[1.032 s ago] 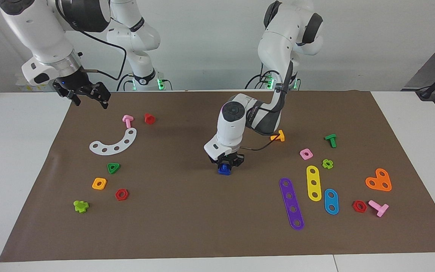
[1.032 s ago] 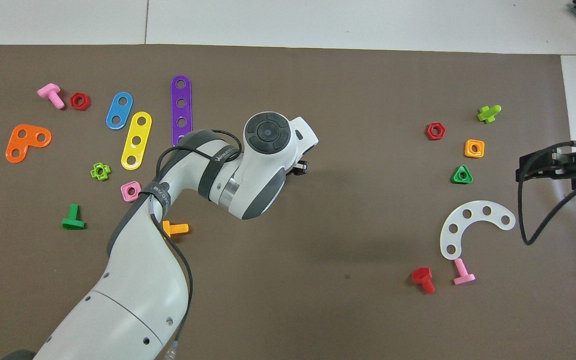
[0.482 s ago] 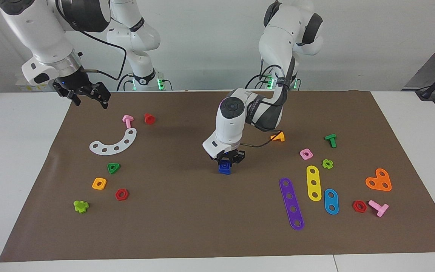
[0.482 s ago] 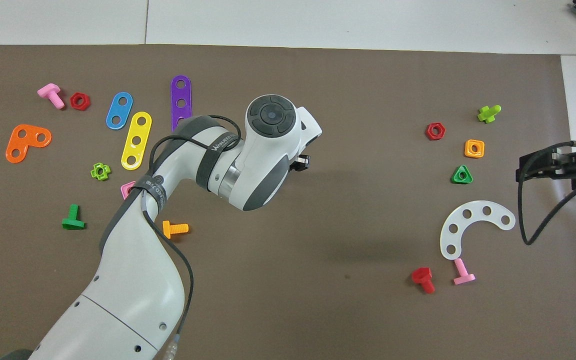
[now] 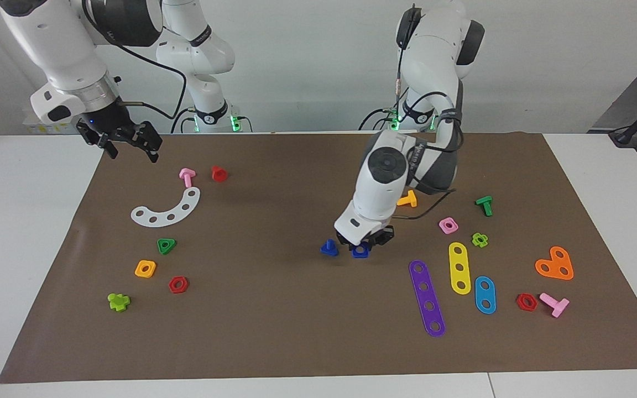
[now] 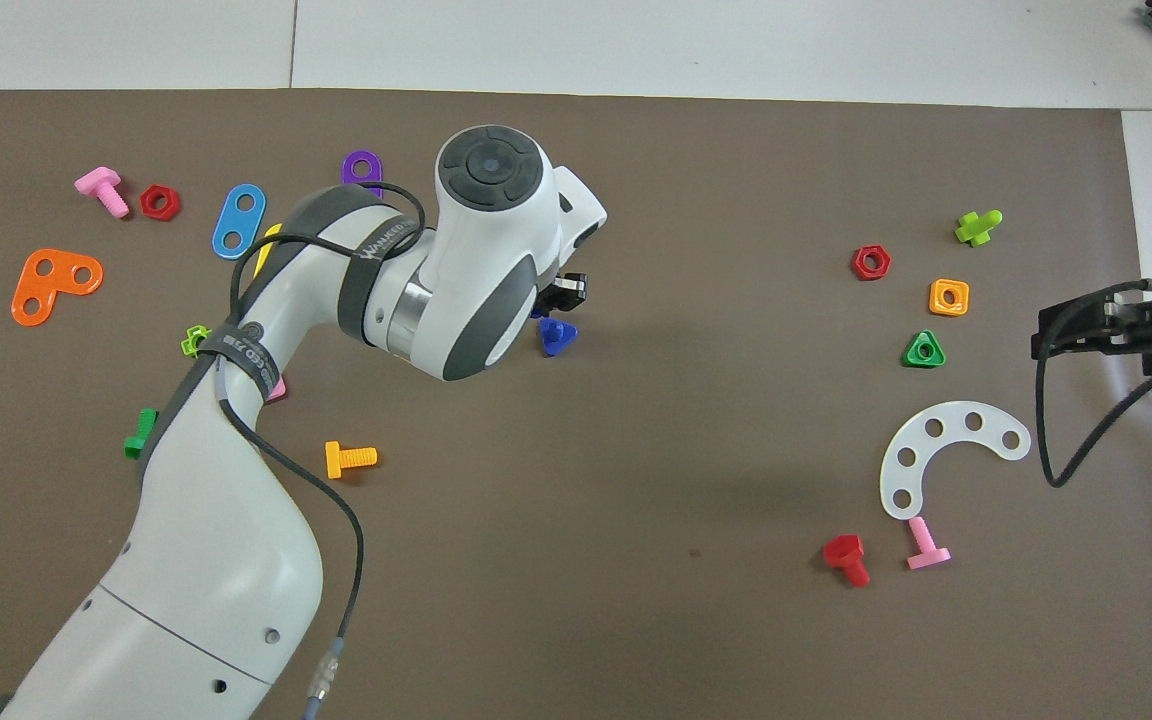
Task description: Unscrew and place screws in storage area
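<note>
The dark-blue bolt (image 5: pixel 329 248) stands alone on the middle of the brown mat, triangular head down and stem up; it also shows in the overhead view (image 6: pixel 557 336). My left gripper (image 5: pixel 364 245) is low over the mat just beside it, toward the left arm's end, shut on the dark-blue square nut (image 5: pixel 360 252). In the overhead view the left gripper (image 6: pixel 563 296) mostly hides the nut. The storage area holds the white arc strip (image 5: pixel 168 209), the green triangle nut (image 5: pixel 166 245) and the orange square nut (image 5: pixel 145 268). My right gripper (image 5: pixel 126 142) waits, open, over the mat's corner beside the storage area.
A pink bolt (image 5: pixel 187 177), a red bolt (image 5: pixel 219 173), a red hex nut (image 5: pixel 178 284) and a lime bolt (image 5: pixel 119 301) lie around the arc strip. The purple strip (image 5: pixel 427 298), yellow strip (image 5: pixel 459 267) and blue strip (image 5: pixel 485 294) lie toward the left arm's end.
My left gripper has lifted the dark-blue square nut off the bolt and carried it a little toward the left arm's end. The bolt now stands bare. The right arm has not moved.
</note>
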Robot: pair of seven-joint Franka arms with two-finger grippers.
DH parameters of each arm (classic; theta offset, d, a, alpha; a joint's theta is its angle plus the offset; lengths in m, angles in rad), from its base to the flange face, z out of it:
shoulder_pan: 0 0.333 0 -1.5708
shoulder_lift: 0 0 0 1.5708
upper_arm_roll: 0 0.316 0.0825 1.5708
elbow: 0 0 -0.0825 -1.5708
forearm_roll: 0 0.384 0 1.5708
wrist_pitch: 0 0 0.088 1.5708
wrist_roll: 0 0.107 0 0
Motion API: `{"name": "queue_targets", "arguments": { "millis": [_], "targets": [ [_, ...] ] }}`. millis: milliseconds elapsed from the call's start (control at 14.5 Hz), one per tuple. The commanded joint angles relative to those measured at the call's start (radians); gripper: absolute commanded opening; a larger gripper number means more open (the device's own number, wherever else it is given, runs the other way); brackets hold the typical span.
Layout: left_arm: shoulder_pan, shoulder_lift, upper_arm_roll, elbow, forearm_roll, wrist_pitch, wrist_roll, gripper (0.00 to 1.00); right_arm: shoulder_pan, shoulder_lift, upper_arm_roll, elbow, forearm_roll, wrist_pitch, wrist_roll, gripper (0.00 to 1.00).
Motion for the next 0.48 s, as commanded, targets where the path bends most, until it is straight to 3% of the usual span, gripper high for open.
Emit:
{"name": "queue_targets", "arguments": {
  "millis": [0, 206, 413],
  "targets": [
    [0.105, -0.044, -0.006, -0.037, -0.063, -0.029, 0.169, 0.30, 0.041, -0.005, 0.022, -0.015, 0.013, 0.060, -0.007, 1.00],
    [0.180, -0.118, -0.004, -0.170, -0.064, -0.020, 0.318, 0.29, 0.164, 0.064, 0.022, 0.036, 0.006, 0.103, 0.160, 1.00],
    [0.233, -0.200, -0.003, -0.338, -0.064, 0.032, 0.464, 0.28, 0.282, 0.213, 0.022, 0.145, 0.007, 0.138, 0.351, 1.00]
  ]
}}
